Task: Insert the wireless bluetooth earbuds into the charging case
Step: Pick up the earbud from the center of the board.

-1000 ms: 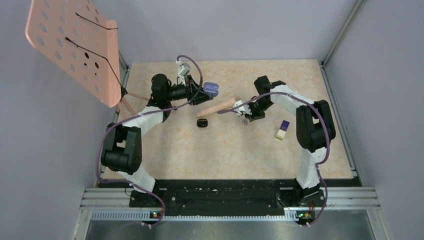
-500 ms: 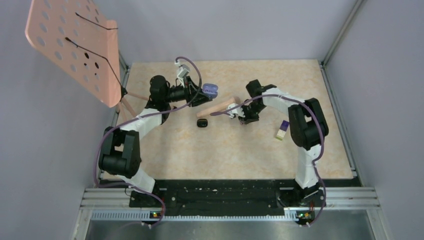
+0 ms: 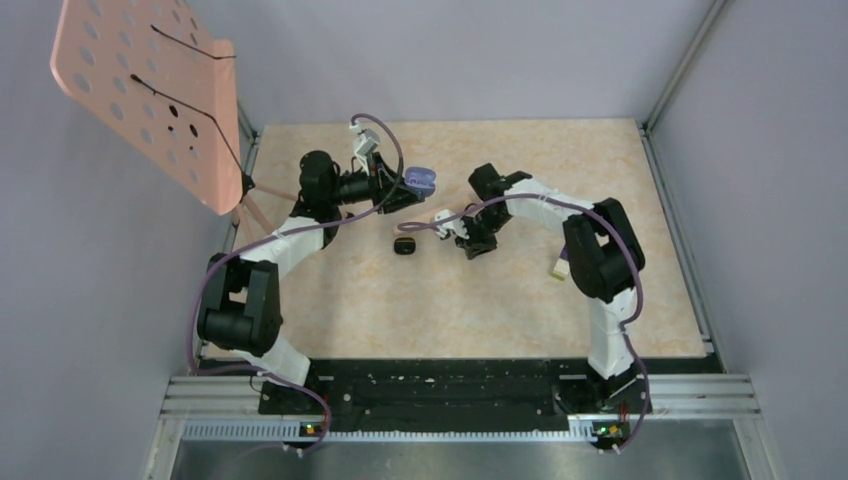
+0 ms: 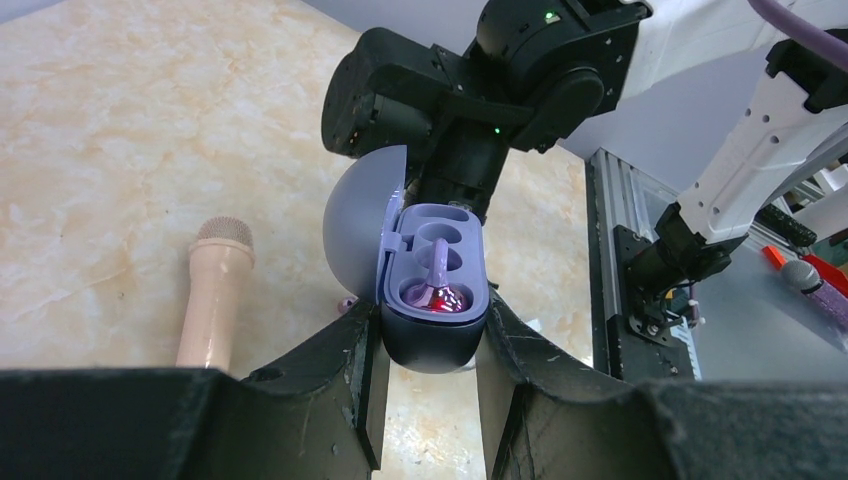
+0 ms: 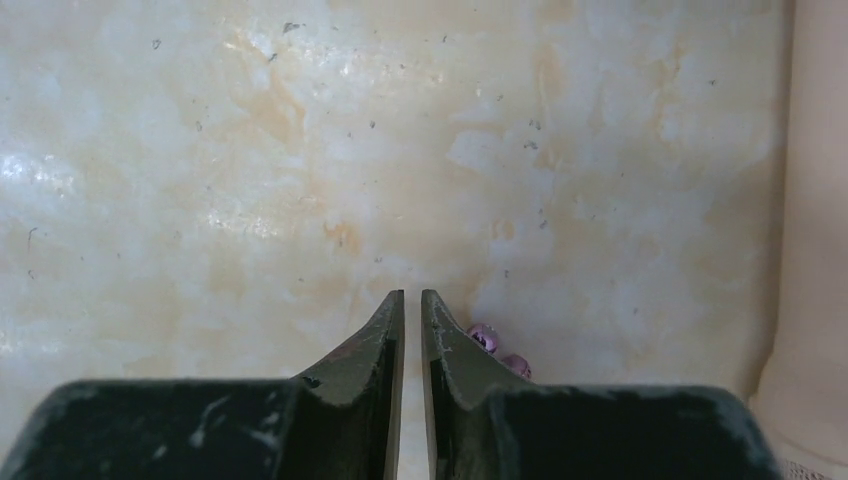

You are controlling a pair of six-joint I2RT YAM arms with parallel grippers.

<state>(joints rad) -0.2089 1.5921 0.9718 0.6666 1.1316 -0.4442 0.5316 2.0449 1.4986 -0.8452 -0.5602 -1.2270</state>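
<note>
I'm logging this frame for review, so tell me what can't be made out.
Right wrist: the purple earbud is partly hidden behind the right tool.
Top external: that earbud is too small to see; the right arm covers part of the block.
Left wrist: the left tool hides the charging case underside.

In the right wrist view a pinkish-purple earbud [image 5: 487, 338] peeps from behind a finger of the right gripper [image 5: 412, 296], mostly hidden, and the pink microphone [image 5: 815, 250] is cut off by the right edge. From the top the right arm [image 3: 540, 200] covers part of that microphone and part of the purple-and-cream block [image 3: 559, 268], and the earbud is too small to make out. In the left wrist view the left gripper [image 4: 432, 315] hides the charging case's [image 4: 432, 348] lower sides and the microphone's near end.
</note>
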